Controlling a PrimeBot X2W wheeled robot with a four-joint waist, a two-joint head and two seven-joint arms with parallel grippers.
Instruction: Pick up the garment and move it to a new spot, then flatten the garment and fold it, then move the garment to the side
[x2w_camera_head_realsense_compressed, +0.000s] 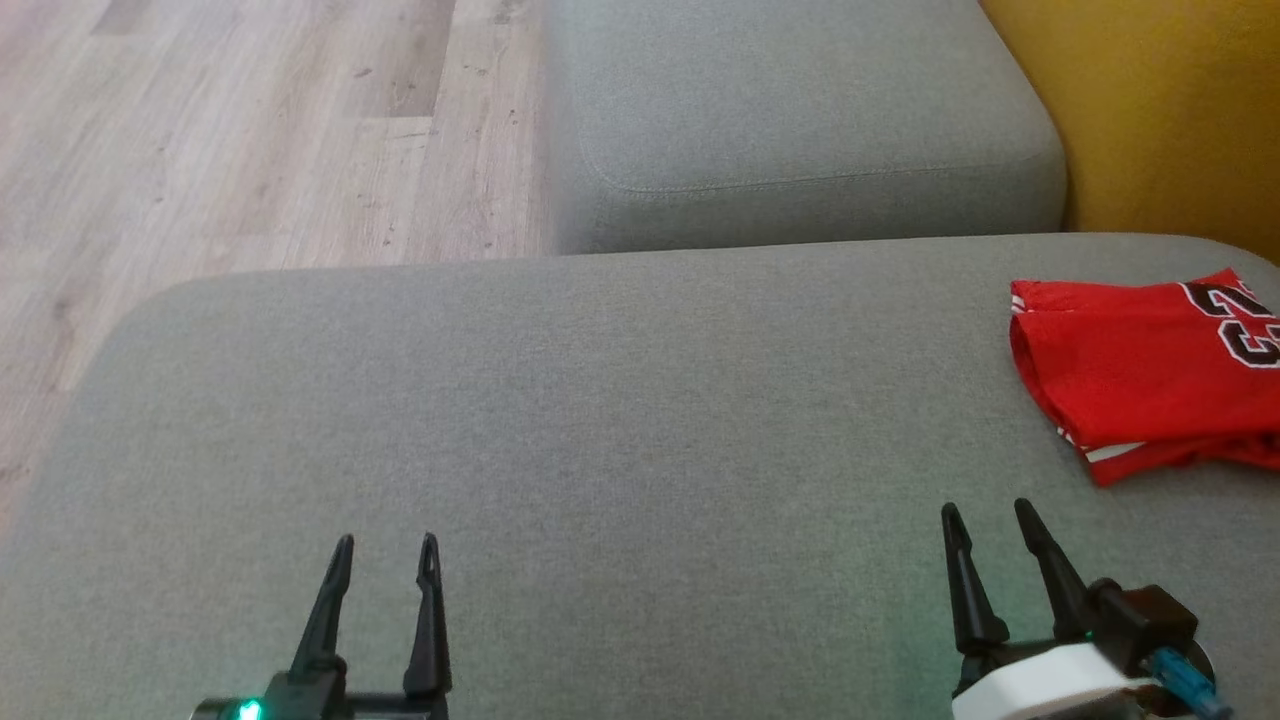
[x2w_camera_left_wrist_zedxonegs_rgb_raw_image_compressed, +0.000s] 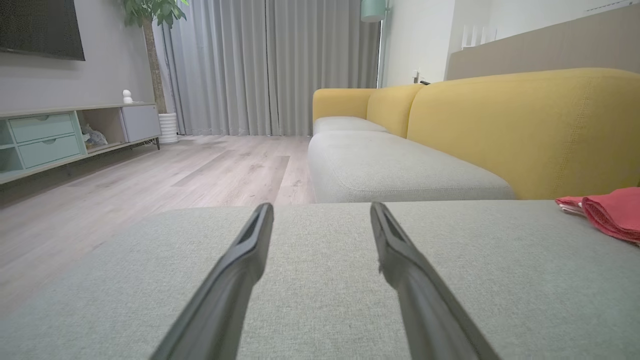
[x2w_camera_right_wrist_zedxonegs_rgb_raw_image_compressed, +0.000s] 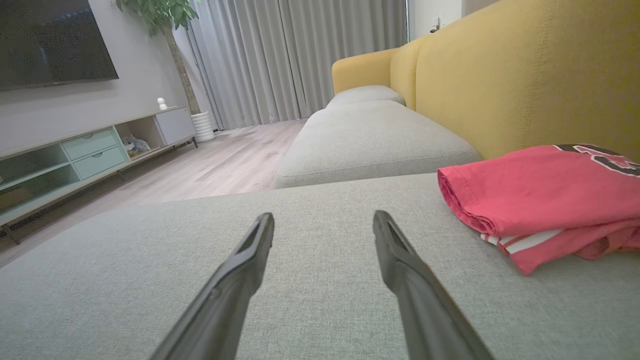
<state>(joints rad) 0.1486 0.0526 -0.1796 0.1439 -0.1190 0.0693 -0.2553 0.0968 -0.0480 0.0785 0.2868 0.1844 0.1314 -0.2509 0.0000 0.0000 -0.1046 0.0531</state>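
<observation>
Cushion (x2w_camera_head_realsense_compressed: 600, 420) grey, wood floor (x2w_camera_head_realsense_compressed: 250, 130) beyond; red garment (x2w_camera_head_realsense_compressed: 1140, 370) at right; left hand (x2w_camera_head_realsense_compressed: 388, 540), right hand (x2w_camera_head_realsense_compressed: 985, 506) released.

**Headcount on the sofa**

One red jersey (x2w_camera_head_realsense_compressed: 1140, 370) at the right edge of the head view. Two grippers, the left gripper (x2w_camera_head_realsense_compressed: 388, 540) at lower left and the right gripper (x2w_camera_head_realsense_compressed: 985, 507) at lower right, with two dark fingers (x2w_camera_head_realsense_compressed: 328, 610) each. Three grey seat cushions (x2w_camera_left_wrist_zedxonegs_rgb_raw_image_compressed: 400, 172) in the left wrist view. At that view's upper left, one potted plant (x2w_camera_left_wrist_zedxonegs_rgb_raw_image_compressed: 155, 10), one television (x2w_camera_left_wrist_zedxonegs_rgb_raw_image_compressed: 40, 27) and one cabinet (x2w_camera_left_wrist_zedxonegs_rgb_raw_image_compressed: 141, 122) with two drawers (x2w_camera_left_wrist_zedxonegs_rgb_raw_image_compressed: 42, 127)
</observation>
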